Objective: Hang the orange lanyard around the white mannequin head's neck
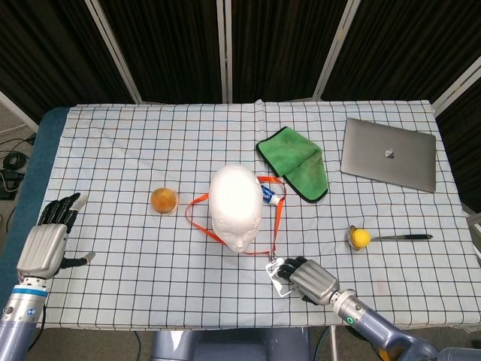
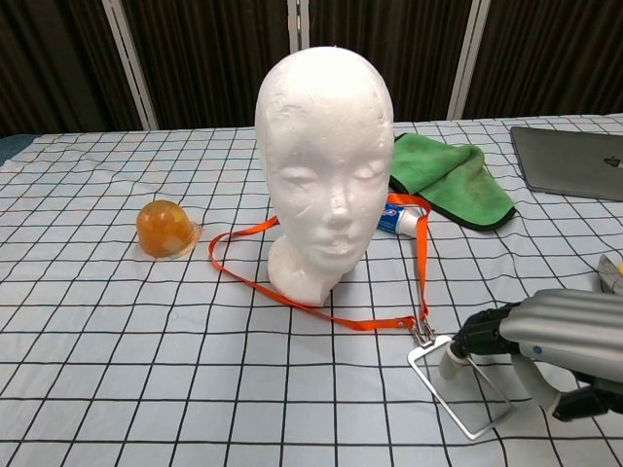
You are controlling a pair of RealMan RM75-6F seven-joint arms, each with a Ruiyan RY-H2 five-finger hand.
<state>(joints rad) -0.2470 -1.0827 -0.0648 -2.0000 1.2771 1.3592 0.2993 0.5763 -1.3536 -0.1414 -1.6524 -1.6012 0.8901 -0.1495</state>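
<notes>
Your right hand (image 2: 545, 345) is over the clear badge holder (image 2: 462, 384). Orange lanyard (image 2: 321, 313) loops the mannequin head's (image 2: 326, 165) base; a tube (image 2: 399, 223) lies at its 2 o'clock. Your left hand (image 1: 46, 244) hangs empty, fingers spread.

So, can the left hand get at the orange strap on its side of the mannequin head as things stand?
Probably yes. The left hand is open near the table's left edge, and only checkered cloth and the orange ball separate it from the orange lanyard loop beside the mannequin head.
</notes>
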